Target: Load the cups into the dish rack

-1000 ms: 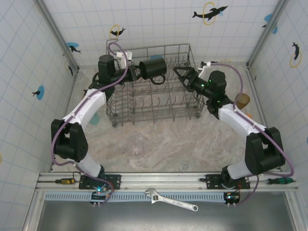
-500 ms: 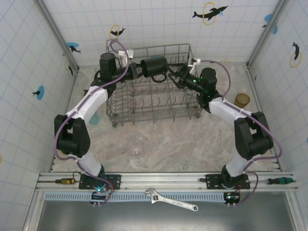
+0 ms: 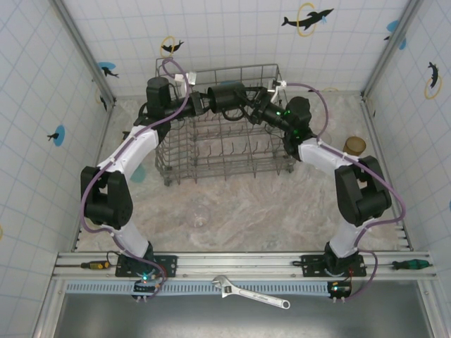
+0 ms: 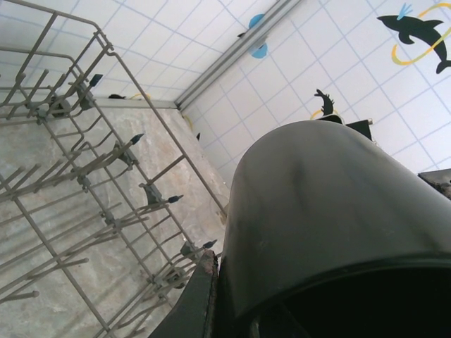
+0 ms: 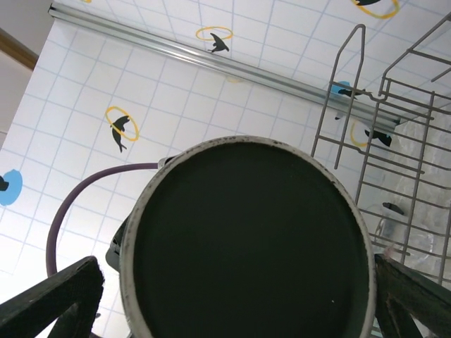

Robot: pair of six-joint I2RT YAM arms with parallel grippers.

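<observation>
My left gripper (image 3: 201, 103) is shut on the rim of a black handled mug (image 3: 227, 98), which it holds on its side above the back of the grey wire dish rack (image 3: 225, 141). In the left wrist view one finger (image 4: 192, 303) presses the outside of the mug (image 4: 331, 211). My right gripper (image 3: 252, 107) is open at the mug's base. The round base (image 5: 250, 239) sits between its wide-apart fingers (image 5: 53, 303). An amber tumbler (image 3: 354, 146) stands right of the rack. A clear glass (image 3: 201, 217) stands on the table in front. A teal cup (image 3: 139, 172) peeks out under the left arm.
The rack's tines (image 4: 84, 162) lie below the mug, and its raised wire loop (image 5: 338, 91) is at the back left corner. Tiled walls close in on three sides. A wrench (image 3: 250, 292) lies on the front ledge beyond the arm bases.
The right arm has swung left across the rack, bringing its open gripper up to the mug's base. The left gripper has kept the mug nearly still.
</observation>
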